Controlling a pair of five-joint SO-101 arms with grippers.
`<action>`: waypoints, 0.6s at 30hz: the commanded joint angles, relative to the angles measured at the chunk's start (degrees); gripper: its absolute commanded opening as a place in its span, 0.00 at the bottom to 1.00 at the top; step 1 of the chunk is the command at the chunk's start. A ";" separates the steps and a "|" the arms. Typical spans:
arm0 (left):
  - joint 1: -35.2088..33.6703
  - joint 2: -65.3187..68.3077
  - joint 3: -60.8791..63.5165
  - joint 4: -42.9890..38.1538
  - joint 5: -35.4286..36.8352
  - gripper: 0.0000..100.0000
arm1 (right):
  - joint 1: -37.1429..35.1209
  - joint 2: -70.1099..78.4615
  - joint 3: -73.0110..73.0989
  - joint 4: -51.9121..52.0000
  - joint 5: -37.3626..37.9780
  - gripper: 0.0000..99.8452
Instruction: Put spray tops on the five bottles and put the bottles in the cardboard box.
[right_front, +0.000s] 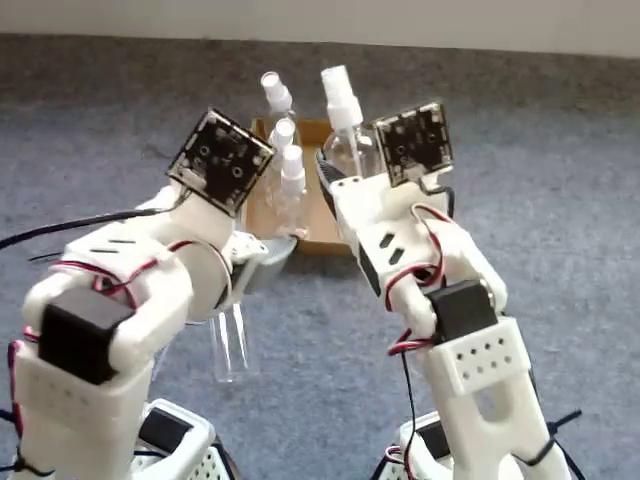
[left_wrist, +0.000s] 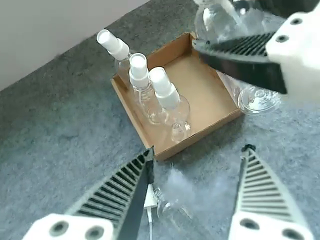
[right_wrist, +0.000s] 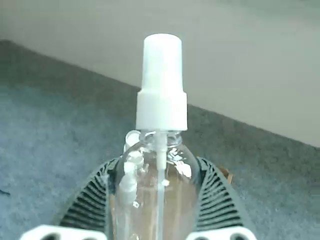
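Note:
My right gripper (right_front: 342, 172) (right_wrist: 160, 172) is shut on a clear bottle (right_front: 345, 140) (right_wrist: 157, 195) with a white spray top (right_wrist: 161, 85), held upright above the right side of the cardboard box (right_front: 320, 240) (left_wrist: 212, 95). Three topped bottles (left_wrist: 160, 97) (right_front: 285, 165) stand leaning along the box's left side. My left gripper (left_wrist: 198, 150) (right_front: 265, 255) hangs open above the carpet just in front of the box. Below it another clear bottle (left_wrist: 170, 205) (right_front: 230, 345) lies on the carpet, with a small white part (left_wrist: 149, 202) beside it. The left wrist view shows the held bottle (left_wrist: 222, 22) behind the right gripper's dark finger (left_wrist: 240, 57).
Grey carpet (right_front: 560, 200) spreads around the box on all sides. A pale wall (right_wrist: 250, 60) runs along the far edge. The right half of the box floor (left_wrist: 205, 90) is bare. Black cables (right_front: 60, 230) trail off to the left of the left arm.

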 joint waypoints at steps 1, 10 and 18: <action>4.44 -5.58 17.80 -15.91 3.08 0.26 | 0.22 -2.07 -5.32 0.75 -3.78 0.00; 14.99 -14.90 31.25 -32.44 6.07 0.34 | -1.98 -11.74 3.30 0.84 -8.18 0.00; 8.31 -12.00 34.42 -39.65 5.98 0.34 | -1.89 -20.97 7.60 6.99 -7.91 0.00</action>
